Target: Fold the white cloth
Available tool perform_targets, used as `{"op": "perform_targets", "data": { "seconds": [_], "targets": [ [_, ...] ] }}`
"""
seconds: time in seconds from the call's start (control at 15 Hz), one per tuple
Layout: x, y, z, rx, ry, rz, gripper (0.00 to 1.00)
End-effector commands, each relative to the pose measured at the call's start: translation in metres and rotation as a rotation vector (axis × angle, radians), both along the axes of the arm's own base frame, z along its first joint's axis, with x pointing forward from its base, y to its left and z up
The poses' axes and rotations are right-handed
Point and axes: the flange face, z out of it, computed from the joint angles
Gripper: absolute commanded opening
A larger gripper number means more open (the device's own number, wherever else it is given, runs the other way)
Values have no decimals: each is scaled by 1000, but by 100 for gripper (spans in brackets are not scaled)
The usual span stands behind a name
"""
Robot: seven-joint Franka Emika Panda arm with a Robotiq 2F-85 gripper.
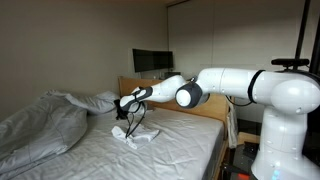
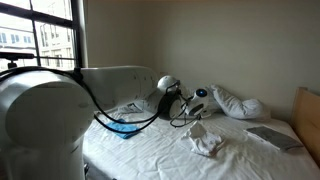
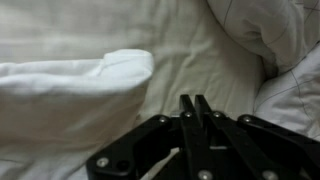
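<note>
While hanging near white cloth (image 1: 137,136), pincer (image 3: 190,103) fully closed, fingertips touching, empty.

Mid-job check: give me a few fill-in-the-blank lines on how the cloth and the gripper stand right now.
1. The white cloth lies crumpled on the ____.
2. In the wrist view, the gripper has its jaws ____.
3. In an exterior view, daylight comes in through a ____.
Missing words: bed; shut; window.
</note>
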Motion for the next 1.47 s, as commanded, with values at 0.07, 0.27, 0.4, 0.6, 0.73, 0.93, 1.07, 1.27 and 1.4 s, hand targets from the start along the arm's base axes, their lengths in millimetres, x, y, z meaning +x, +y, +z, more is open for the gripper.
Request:
{"op": "perform_targets", "data": {
  "seconds": [0.07,0.27,0.4,0.6,0.73,0.93,1.07,1.27,1.4],
  "targets": [
    [-2,5,-4,-24,-23,12,10],
    [-2,11,-10,-7,1,31,8],
    [-3,11,-14,3,18,33,7],
    [-2,7,-15,49,97,57,32],
    [-3,8,-14,100,201,130,38],
    [-7,3,-2,122,388,173,58],
    [-7,-4,15,79,447,144,71],
    [-8,-16,42,-12,518,84,89],
    [-10,-22,62,-77,582,45,99]
  ]
}}
